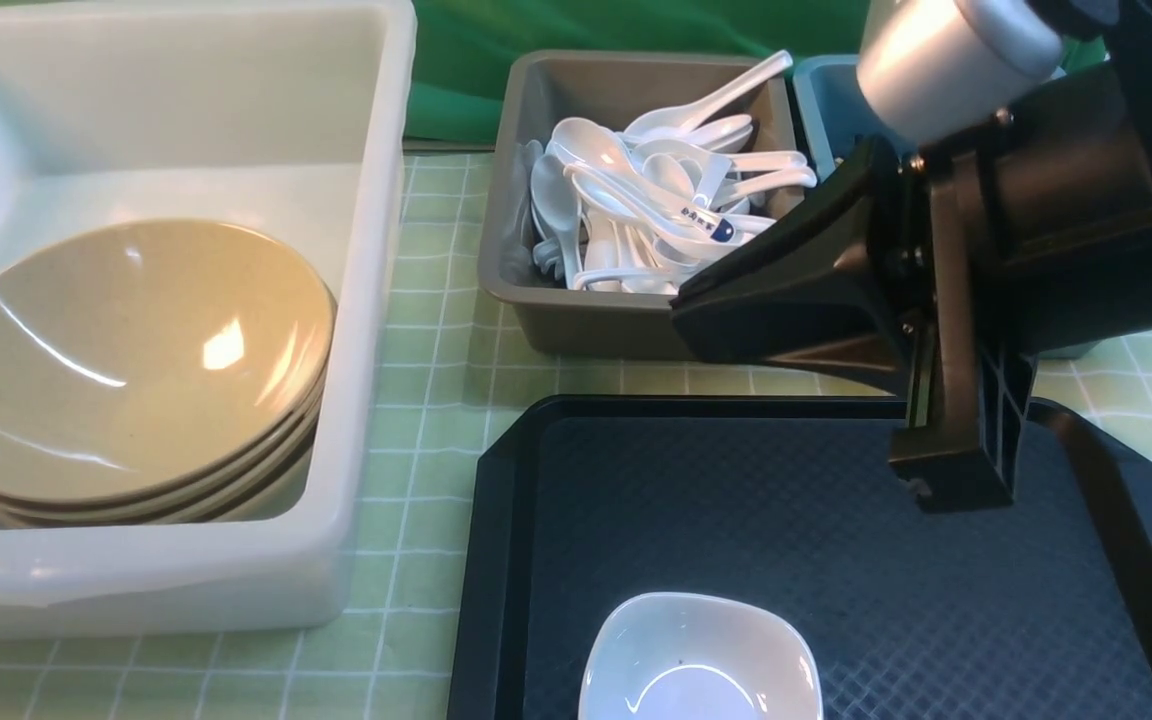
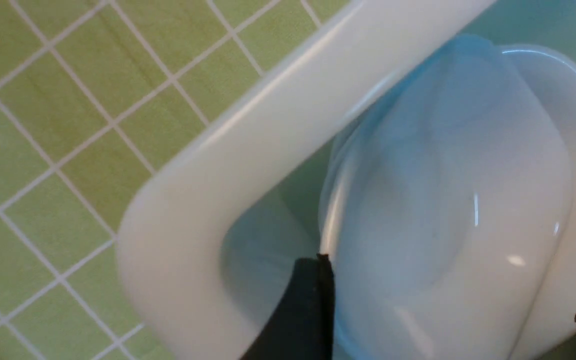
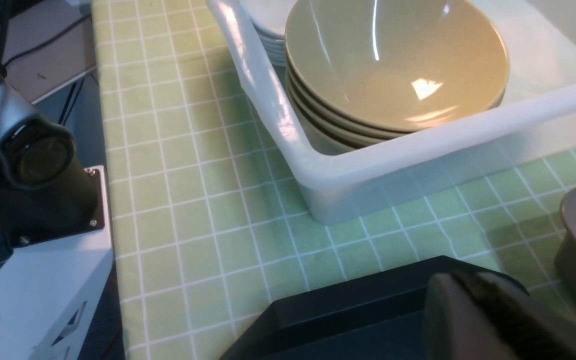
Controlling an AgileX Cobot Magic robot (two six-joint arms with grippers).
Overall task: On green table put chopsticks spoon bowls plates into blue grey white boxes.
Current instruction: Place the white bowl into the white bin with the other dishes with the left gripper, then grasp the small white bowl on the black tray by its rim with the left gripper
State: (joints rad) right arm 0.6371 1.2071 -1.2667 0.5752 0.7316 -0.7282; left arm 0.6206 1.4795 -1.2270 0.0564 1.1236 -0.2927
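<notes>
White and glossy: a shallow rounded-square dish point(image 2: 448, 200) in a corner of the large translucent white plastic box point(image 2: 248, 125), right between the widely spread fingers point(image 2: 308, 310) of the left hand point(image 2: 455, 265), not gripped. In the same box, stacked wide tan-yellow bowls point(image 1: 126, 360). Over the black textured tray point(image 1: 1086, 620), the right hand point(image 1: 951, 485) pressed together, empty; second white dish point(image 1: 701, 660) on that tray, apart from it. Pale green checked surface point(image 1: 436, 330) underneath.
</notes>
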